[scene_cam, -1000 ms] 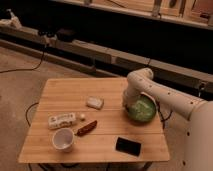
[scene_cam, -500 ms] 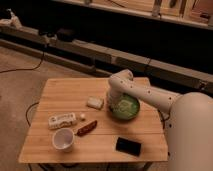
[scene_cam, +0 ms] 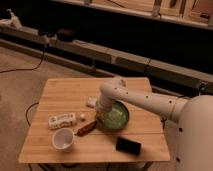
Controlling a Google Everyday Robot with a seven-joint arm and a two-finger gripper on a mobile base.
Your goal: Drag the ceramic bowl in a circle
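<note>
The ceramic bowl (scene_cam: 116, 118) is a wide green dish with a darker rim, sitting right of centre on the wooden table (scene_cam: 65, 92). My white arm reaches in from the right and bends down over the bowl's left edge. The gripper (scene_cam: 101, 116) is at the bowl's left rim, with the wrist covering that part of the rim.
A white cup (scene_cam: 63, 139) stands at the front left. A white packet (scene_cam: 62, 120) lies left of centre, a red-brown bar (scene_cam: 86, 128) beside the bowl, a small white object (scene_cam: 91, 101) behind it, and a black slab (scene_cam: 128, 145) near the front edge.
The bowl has slid left and toward the front of the table with the gripper at its rim. The arm's elbow has swung left over the table.
</note>
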